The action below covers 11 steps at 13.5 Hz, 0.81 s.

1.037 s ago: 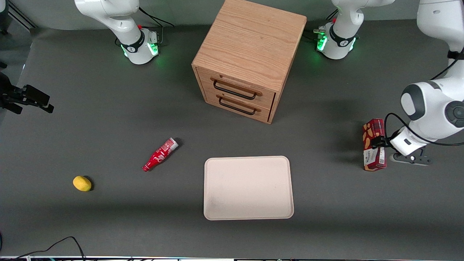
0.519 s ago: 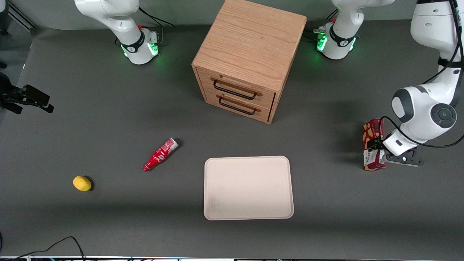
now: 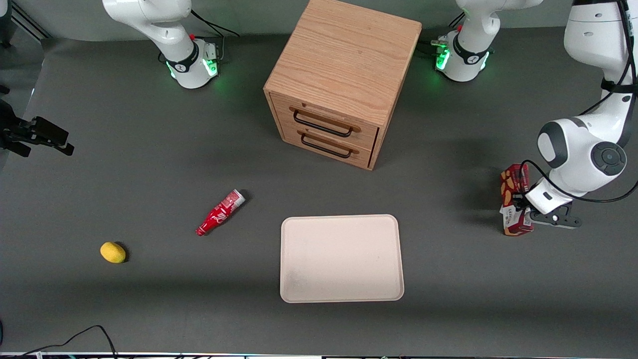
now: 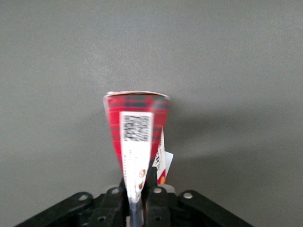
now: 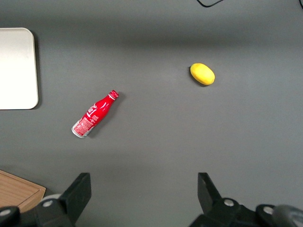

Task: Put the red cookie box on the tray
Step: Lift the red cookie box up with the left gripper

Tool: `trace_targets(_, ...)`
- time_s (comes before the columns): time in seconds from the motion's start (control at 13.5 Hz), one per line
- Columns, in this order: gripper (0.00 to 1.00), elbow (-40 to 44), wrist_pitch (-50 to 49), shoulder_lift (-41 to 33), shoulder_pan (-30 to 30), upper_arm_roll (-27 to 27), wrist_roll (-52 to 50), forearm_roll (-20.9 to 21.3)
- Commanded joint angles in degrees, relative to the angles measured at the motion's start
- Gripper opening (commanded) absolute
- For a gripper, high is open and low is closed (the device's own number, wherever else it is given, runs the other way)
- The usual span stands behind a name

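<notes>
Gripper pinching red cookie box mid-length, well apart from tray.

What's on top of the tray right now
Nothing: the tray shows only its bare beige surface. The red cookie box is off it, toward the working arm's end of the table, clamped in the gripper.

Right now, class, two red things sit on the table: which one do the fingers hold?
The red cookie box, gripped by the gripper at the working arm's end; the red bottle lies loose near the tray.
</notes>
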Motion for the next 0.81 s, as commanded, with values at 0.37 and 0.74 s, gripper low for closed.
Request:
trace_targets(0.37, 0.0, 23.29, -40.73, -7.43, 0.11, 0.21, 0.85, -0.7)
trace_targets(0.74, 0.0, 42.57, -62.13, -6.82, -0.07, 0.3, -0.03, -0.88)
